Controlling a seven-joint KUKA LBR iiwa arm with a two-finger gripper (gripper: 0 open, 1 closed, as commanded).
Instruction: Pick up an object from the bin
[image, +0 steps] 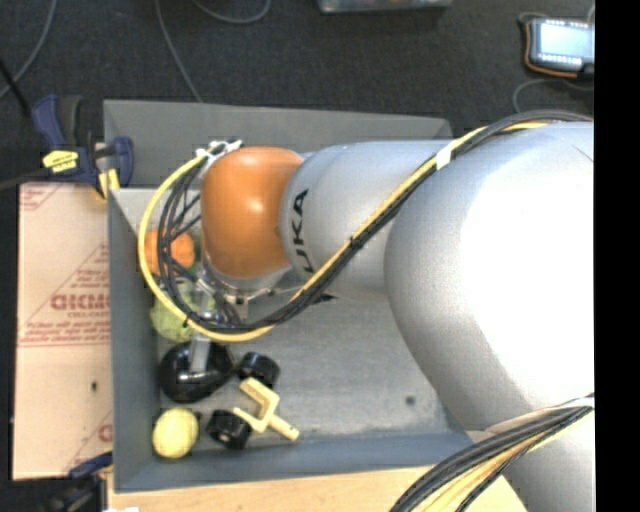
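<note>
My gripper (202, 352) reaches down at the bin's left side, under the arm's orange cover. Its lower end sits right over a round black dish-like thing (188, 376) near the front left, and I cannot tell whether they touch. A light green lump (166, 320) lies just left of the gripper against the left wall. An orange thing (181, 250) shows further back, partly hidden behind the cables.
A yellow ball (175, 433) lies in the front left corner. Beside it are a black knob (227, 428), a beige clip-like piece (262, 408) and another black knob (258, 366). The arm covers the bin's back and right.
</note>
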